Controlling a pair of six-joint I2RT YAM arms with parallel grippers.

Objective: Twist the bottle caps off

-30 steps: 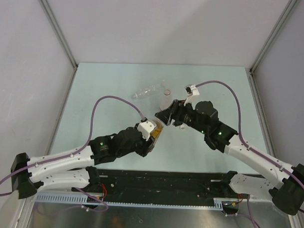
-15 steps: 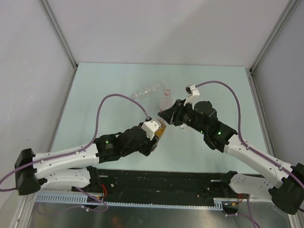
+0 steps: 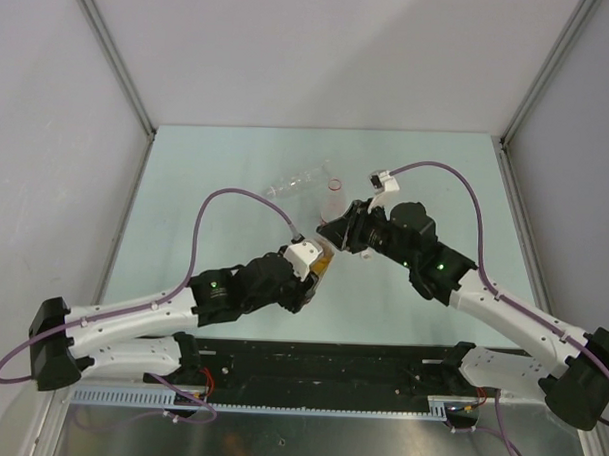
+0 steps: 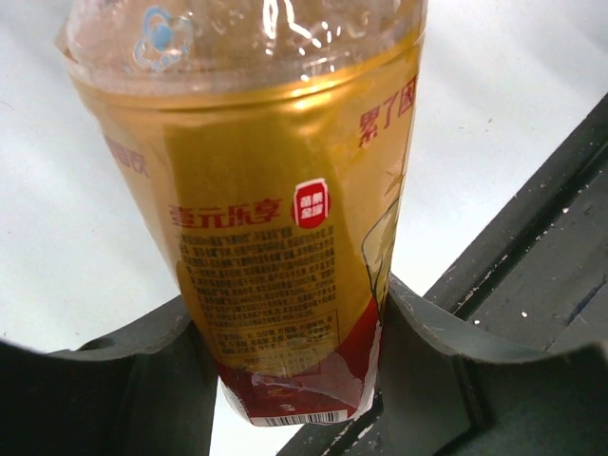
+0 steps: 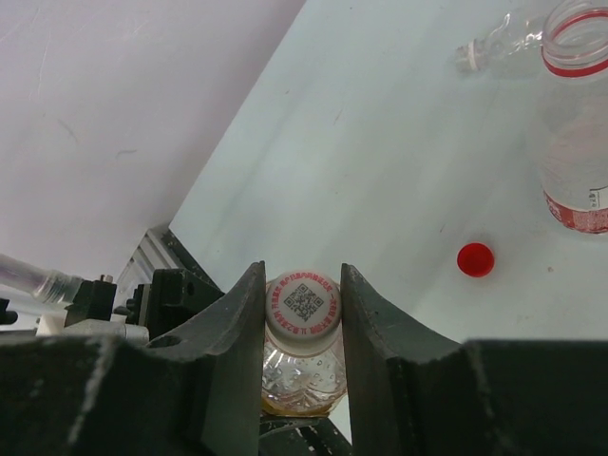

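Note:
My left gripper [image 4: 285, 328] is shut on the lower body of the amber-liquid bottle [image 4: 266, 218] and holds it tilted toward the right arm; in the top view the left gripper [image 3: 320, 262] sits near the table's middle. My right gripper [image 5: 303, 296] is shut on that bottle's white cap [image 5: 303, 304], which has a QR code on top; it also shows in the top view [image 3: 332, 232]. A loose red cap [image 5: 475, 259] lies on the table. The red-label bottle [image 5: 575, 142] stands upright and open. The clear crinkled bottle [image 5: 508, 38] lies on its side with its white cap [image 5: 465, 57] on.
The crinkled bottle [image 3: 299, 180] and the red-label bottle [image 3: 335, 186] sit just beyond the grippers. Grey walls bound the pale green table [image 3: 217, 165] on the left, back and right. A black rail [image 3: 320, 364] runs along the near edge.
The left arm has pushed the amber bottle slightly right and forward toward the right gripper. The right gripper has closed on the cap with little visible shift.

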